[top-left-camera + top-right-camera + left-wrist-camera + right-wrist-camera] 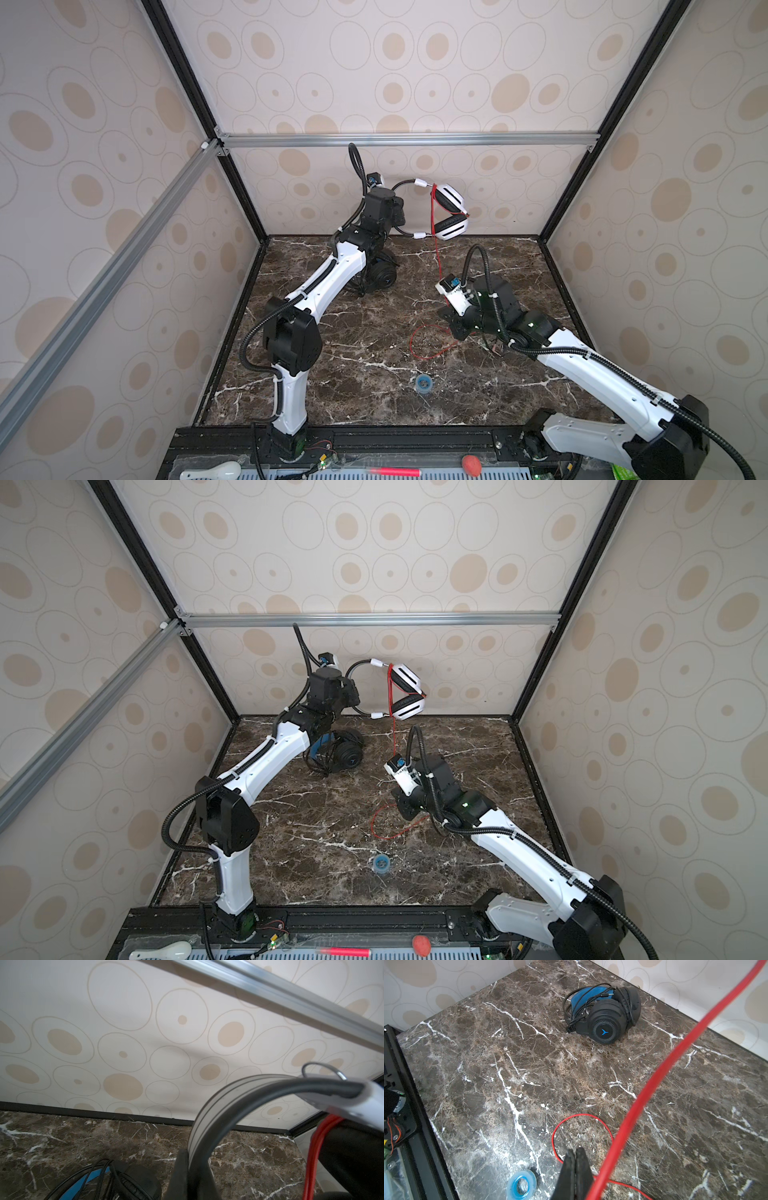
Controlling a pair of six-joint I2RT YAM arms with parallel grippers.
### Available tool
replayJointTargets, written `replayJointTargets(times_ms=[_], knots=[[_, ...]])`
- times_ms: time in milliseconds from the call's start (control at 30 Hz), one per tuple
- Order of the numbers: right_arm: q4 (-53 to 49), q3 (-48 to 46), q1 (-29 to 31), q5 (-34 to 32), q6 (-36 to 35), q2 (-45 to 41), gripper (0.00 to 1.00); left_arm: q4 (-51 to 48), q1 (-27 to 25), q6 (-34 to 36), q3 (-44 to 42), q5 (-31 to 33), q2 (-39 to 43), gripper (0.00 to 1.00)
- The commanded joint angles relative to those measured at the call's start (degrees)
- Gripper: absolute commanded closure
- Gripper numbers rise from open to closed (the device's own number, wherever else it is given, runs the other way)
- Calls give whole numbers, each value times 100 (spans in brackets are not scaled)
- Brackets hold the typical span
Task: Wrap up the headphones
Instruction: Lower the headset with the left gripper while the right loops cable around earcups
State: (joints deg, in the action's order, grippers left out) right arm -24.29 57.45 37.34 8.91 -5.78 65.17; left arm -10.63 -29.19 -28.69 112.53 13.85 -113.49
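In both top views we see the left gripper (399, 215) clamped on the white pair's (451, 212) headband, aloft by the back wall. The black pair (347, 754) lies on the table (332, 854) below.

Left wrist: the band looks stiff and springy, a sound hold.

Right wrist: the right gripper (576, 1165) is pressed together, with nothing visibly between its tips. The red cord (654, 1084), limp and light, drapes past; we'd pinch it near the cups.

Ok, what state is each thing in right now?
white headphones: lifted off the table, held by the headband.
red cord: hanging loosely down to the right gripper, rest looped on the table.
black headphones: lying on the table, cord wound around them.
left gripper: shut on the headband.
right gripper: shut; grip on cord unclear.
blue tape roll: lying flat.
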Motion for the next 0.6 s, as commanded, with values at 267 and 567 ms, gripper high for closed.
replayJointTargets(times_ms=[267,567], knots=[[-1434,1607,89,-913,-1440,275,100,467,-192,2031,-1108,411,907,100],[-1640,2297,-10,-1820,-2264,720,100,-302,-438,3194,-2212,-651,2032,100]])
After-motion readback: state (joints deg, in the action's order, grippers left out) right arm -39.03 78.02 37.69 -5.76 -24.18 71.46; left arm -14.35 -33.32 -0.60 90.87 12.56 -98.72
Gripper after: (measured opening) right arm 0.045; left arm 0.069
